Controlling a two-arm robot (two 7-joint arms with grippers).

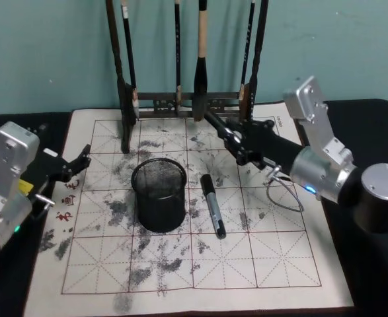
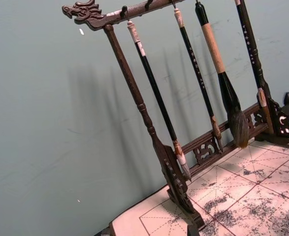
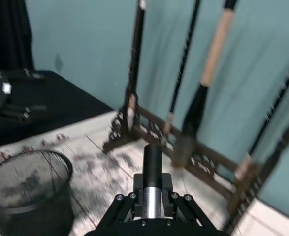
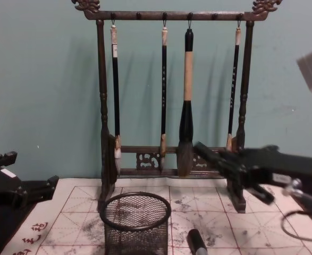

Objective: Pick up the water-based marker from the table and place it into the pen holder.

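Judged step as carry to pen holder. Noted water-based marker held in right gripper; another marker [image 1: 213,206] flat on mat [image 1: 273,264], 3 o'clock of pen holder [image 1: 158,206], just beside. Found right gripper [image 1: 219,129] aloft at 1 o'clock (grip state: holding marker); left gripper [image 1: 82,158] parked, 9 o'clock. Reckoned moving water-based marker over pen holder due next.

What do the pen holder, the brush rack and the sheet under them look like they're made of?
Pen holder: black wire mesh, likely metal, matte; you can see through its wall. Brush rack: seemingly dark carved wood, slightly glossy, with turned posts. Sheet: off-white paper or felt, hard to say which, printed with a red grid and ink-stained.
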